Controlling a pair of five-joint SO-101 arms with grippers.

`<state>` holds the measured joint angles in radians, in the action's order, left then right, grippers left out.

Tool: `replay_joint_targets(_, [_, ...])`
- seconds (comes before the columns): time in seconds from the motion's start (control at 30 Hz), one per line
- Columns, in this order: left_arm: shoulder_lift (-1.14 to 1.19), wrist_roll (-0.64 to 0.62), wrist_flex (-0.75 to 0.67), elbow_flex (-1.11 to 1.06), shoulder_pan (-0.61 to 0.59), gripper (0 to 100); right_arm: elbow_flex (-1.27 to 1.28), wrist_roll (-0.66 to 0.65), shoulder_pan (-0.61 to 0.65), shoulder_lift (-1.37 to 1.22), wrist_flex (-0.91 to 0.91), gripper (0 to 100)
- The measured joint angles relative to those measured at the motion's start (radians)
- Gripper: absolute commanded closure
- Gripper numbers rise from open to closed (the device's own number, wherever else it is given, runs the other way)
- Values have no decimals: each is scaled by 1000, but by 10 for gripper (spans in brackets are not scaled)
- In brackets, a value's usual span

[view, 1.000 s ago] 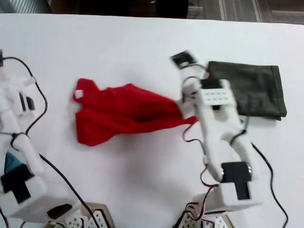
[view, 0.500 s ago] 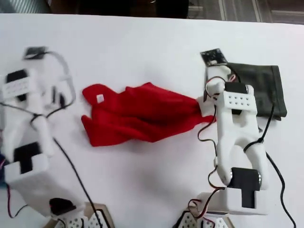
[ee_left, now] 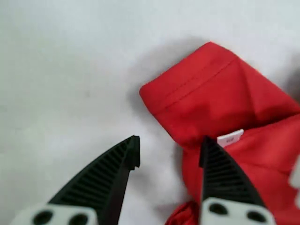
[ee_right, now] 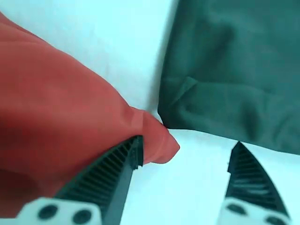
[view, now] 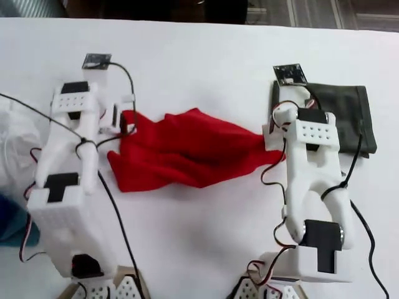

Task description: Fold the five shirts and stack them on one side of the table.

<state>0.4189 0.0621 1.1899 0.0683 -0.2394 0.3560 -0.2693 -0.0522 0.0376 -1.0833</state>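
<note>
red shirt (view: pixel 187 152) lies crumpled mid-table (view: pixel 199 50), long axis running 9 to 3 o'clock, not folded. dk green shirt (view: pixel 340 118) is folded flat at approx 2 o'clock of it, toward the table's 3 o'clock side. The red shirt's 3 o'clock tip is just beside the dk green shirt's near corner; can't tell if they touch.

L gripper (ee_left: pixel 170 146) is at the red shirt's 9-10 o'clock end. Jaws apart, released, nothing held. One finger is over the fabric next to the white tag (ee_left: pixel 229 138), the other over bare table, so it straddles the shirt's edge.

R gripper (ee_right: pixel 187 145) is at the red shirt's 3 o'clock end. Jaws wide apart, nothing clamped. The red corner rests against one finger, and the other finger's tip is at the dk green shirt's edge.

Both arms come in from the table's 6 o'clock edge, L arm at approx 8 o'clock of the red shirt, R arm at approx 4 o'clock.
</note>
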Motion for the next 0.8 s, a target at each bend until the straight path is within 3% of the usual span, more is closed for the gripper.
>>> replay_joint_targets(0.23, [100,-127,0,118,0,779,0,0,2,0,0,707])
replay_joint_targets(0.43, [173,-138,0,184,0,905,0,0,2,0,0,707])
replay_joint_targets(0.8, [222,-138,0,267,26,972,0,8,2,0,0,707])
